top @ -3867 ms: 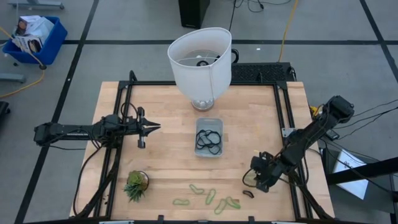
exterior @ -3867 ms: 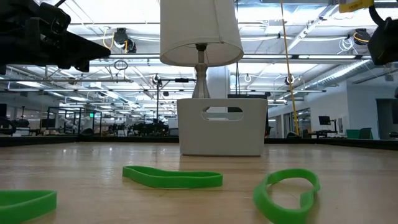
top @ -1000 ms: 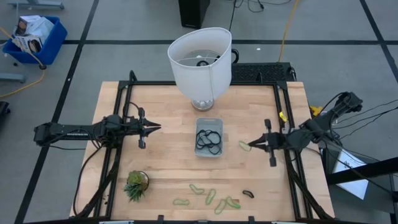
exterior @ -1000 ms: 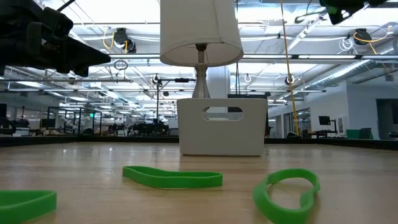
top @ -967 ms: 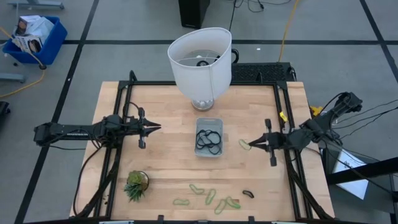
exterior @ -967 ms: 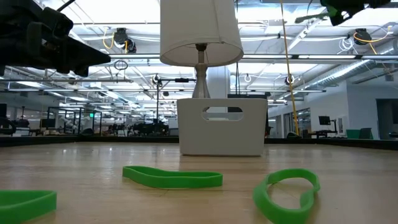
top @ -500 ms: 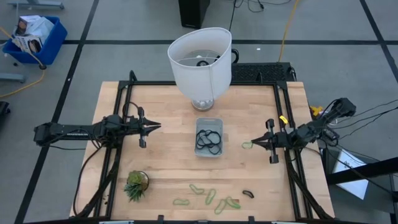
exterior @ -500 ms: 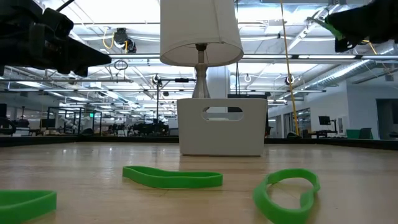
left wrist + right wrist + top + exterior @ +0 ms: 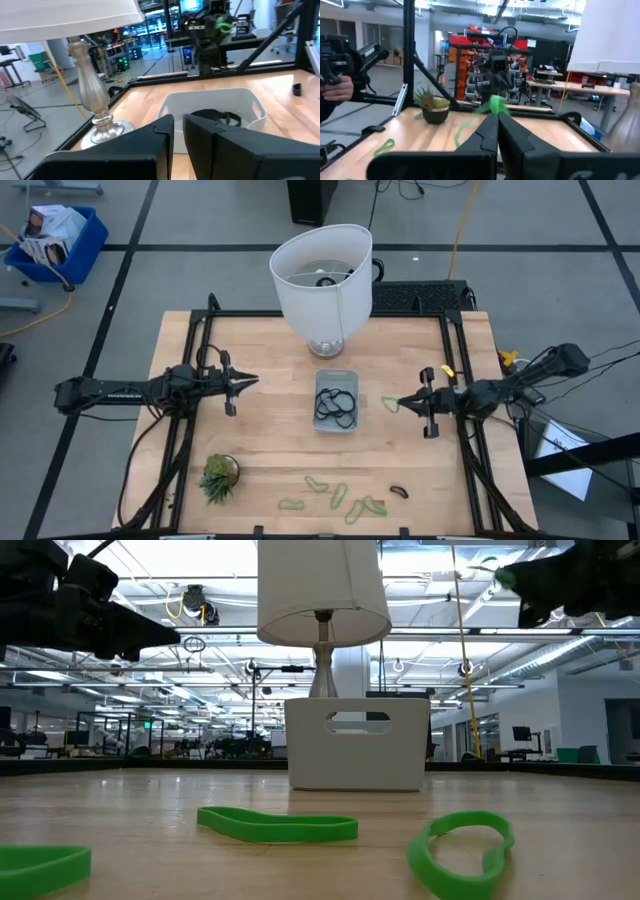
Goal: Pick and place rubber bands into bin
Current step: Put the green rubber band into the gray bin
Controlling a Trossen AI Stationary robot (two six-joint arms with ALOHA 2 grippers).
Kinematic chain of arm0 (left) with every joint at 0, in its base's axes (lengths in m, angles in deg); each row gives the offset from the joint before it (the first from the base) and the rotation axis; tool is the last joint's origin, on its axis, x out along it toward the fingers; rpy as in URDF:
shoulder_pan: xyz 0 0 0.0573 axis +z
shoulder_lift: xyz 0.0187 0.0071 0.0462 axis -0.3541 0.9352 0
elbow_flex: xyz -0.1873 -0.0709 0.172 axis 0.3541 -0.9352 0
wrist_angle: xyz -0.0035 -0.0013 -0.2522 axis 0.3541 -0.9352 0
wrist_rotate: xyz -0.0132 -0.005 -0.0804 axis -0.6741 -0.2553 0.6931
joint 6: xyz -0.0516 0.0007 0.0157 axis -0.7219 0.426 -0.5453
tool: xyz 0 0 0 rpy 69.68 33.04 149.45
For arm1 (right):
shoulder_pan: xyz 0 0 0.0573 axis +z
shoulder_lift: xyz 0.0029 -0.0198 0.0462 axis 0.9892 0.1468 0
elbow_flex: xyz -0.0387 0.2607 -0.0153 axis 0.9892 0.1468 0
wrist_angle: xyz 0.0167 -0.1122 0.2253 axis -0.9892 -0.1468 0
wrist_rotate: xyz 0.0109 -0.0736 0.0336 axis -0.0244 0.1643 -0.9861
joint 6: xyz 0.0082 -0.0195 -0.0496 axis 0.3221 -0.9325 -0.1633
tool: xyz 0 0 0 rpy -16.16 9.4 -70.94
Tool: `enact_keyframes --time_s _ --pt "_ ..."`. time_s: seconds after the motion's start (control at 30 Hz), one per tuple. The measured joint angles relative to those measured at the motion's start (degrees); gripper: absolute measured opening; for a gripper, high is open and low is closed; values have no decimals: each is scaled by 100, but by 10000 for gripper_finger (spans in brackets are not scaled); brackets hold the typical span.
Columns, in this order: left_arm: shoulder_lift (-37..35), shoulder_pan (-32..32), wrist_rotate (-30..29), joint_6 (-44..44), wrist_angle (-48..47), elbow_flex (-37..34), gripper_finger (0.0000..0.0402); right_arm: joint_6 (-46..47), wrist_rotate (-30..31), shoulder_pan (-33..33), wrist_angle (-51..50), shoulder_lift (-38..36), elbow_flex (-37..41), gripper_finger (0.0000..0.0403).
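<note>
The left hand (image 9: 251,383) waits above the left part of the worktop (image 9: 260,450), its fingers almost together and holding nothing. The bin (image 9: 337,402) stands in the middle with dark rubber bands (image 9: 335,406) inside. More rubber bands (image 9: 340,498) lie near the front edge. Just right of the bin, the right hand (image 9: 400,402) hangs in the air, closed on a green rubber band (image 9: 389,402).
</note>
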Motion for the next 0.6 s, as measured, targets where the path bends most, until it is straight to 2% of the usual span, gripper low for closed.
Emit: enact_keyframes --time_s 0.2,0.37,0.6 --pt "0 0 -33 35 29 -2 49 251 -291 -492 101 1328 -502 0" --pt "2 -1 -33 36 51 0 49 214 -587 -828 42 2682 -1427 0" --pt "0 -2 -35 80 43 -2 49 345 -898 -1307 -1308 4225 -2795 0"
